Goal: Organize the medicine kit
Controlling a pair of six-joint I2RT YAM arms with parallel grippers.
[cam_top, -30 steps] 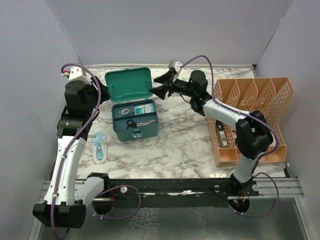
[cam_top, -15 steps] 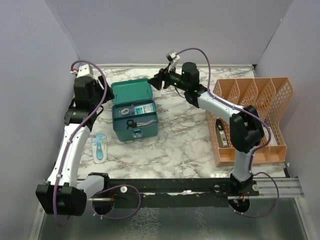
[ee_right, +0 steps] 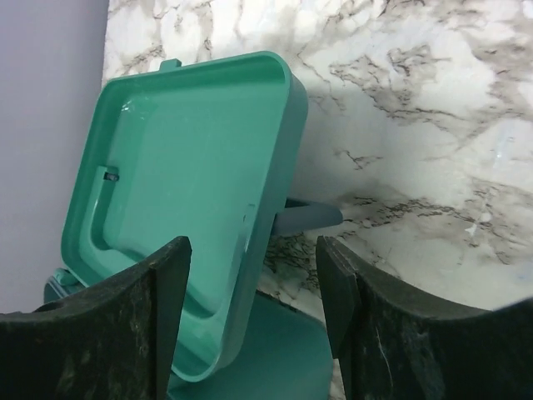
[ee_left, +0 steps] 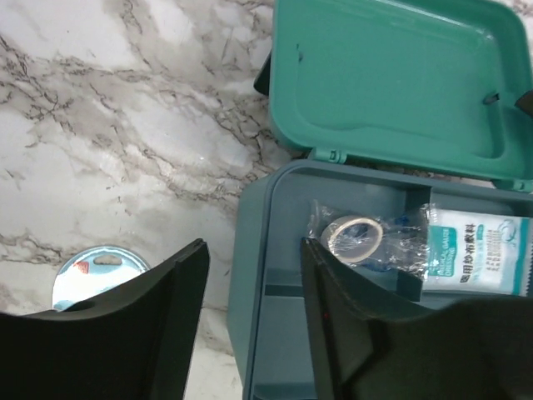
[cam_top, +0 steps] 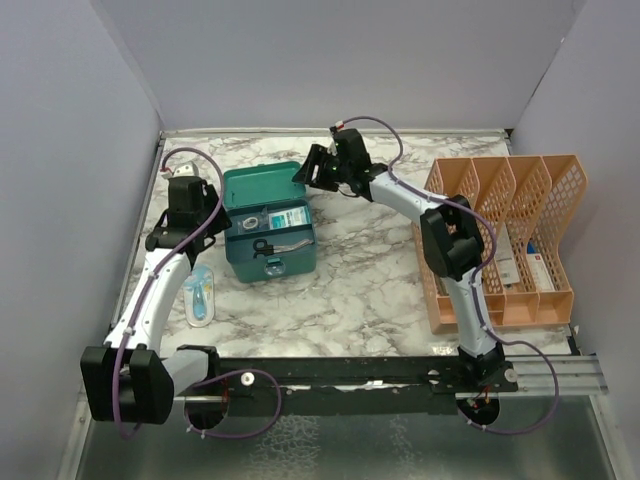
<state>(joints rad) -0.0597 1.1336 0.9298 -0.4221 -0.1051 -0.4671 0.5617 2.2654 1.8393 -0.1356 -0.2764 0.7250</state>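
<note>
1. Nearest the desk's near edge, on its left side, a pale-blue flat blister pack with a rounded end (cam_top: 200,293) is seen lying on the marble-patterned desk (cam_top: 360,285), just beside the kit's left wall.
2. The medicine kit (cam_top: 245,265), a teal-green rectangular plastic box with rounded corners, is set in the left half of the desk, about midway between the near and far edges, with its latch side turned to the near edge.
3. Inside the box, a black-handled metal tool (cam_top: 265,246), a roll of tape in clear wrap (ee_left: 353,236) and a white sachet with teal print (ee_left: 479,258) are laid.
4. The left gripper (ee_left: 254,243) is held over the kit's left wall, close to the hinge corner. Its jaws are parted to a middling width and nothing is clasped. In the wrist view one finger is seen over the desk and the other over the box's inside, with the wall between them. Whether the wall is touched cannot be told.
5. Along the desk's right edge, well apart from the kit, an orange mesh file rack (cam_top: 545,185) is stood, with flat packs seen in its compartments.
6. The kit's hinged lid (cam_top: 262,186) is raised and tilted back toward the far edge.
7. The right gripper (ee_right: 252,243) is placed just beyond the lid's right end, toward the far edge. Its jaws are spread wide and nothing is held. The lid's right rim is seen between the fingers, and contact cannot be made out.
</note>
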